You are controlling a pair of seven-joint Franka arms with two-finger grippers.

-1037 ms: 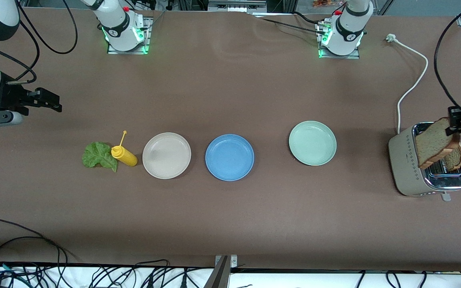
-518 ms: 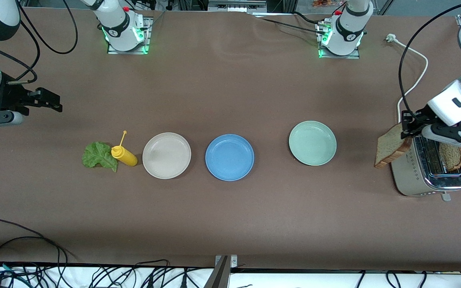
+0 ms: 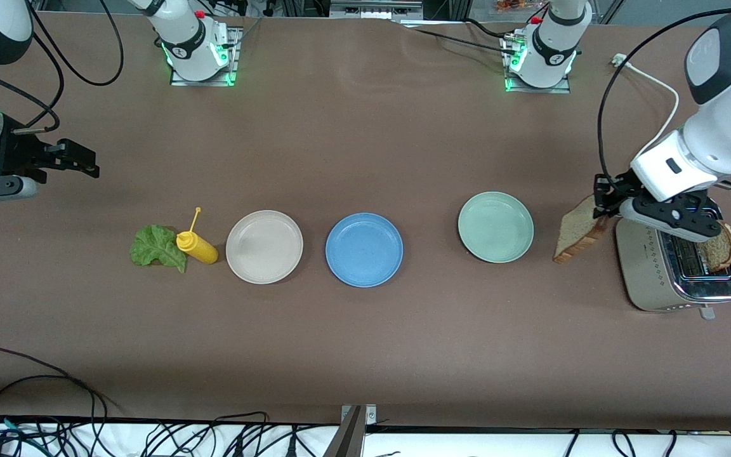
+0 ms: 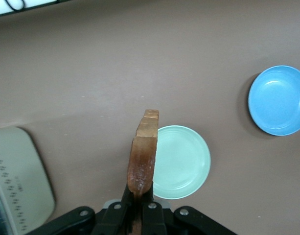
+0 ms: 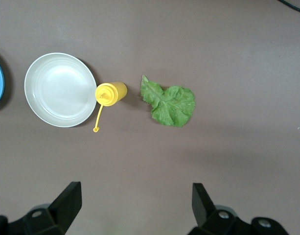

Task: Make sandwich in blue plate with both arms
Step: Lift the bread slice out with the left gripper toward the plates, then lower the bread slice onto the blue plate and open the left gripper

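Observation:
My left gripper [image 3: 601, 204] [image 4: 138, 211] is shut on the top edge of a brown bread slice [image 3: 577, 231] [image 4: 144, 152], which hangs in the air between the pale green plate [image 3: 495, 226] [image 4: 186, 161] and the toaster [image 3: 657, 273]. A second bread slice [image 3: 719, 249] stands in the toaster's slot. The blue plate [image 3: 363, 249] [image 4: 278, 100] lies bare mid-table. A green lettuce leaf [image 3: 156, 246] [image 5: 169, 104] lies flat toward the right arm's end. My right gripper [image 3: 89, 162] [image 5: 135, 197] waits open above the table near the lettuce, with nothing between its fingers.
A yellow squeeze bottle [image 3: 197, 247] [image 5: 110, 93] lies between the lettuce and a beige plate [image 3: 264, 246] [image 5: 59, 89]. The toaster's white cord [image 3: 654, 136] runs toward the robots' side. Cables [image 3: 35, 387] trail over the table's edge nearest the camera.
My left gripper has carried the bread slice off the toaster toward the green plate. The right arm has not moved.

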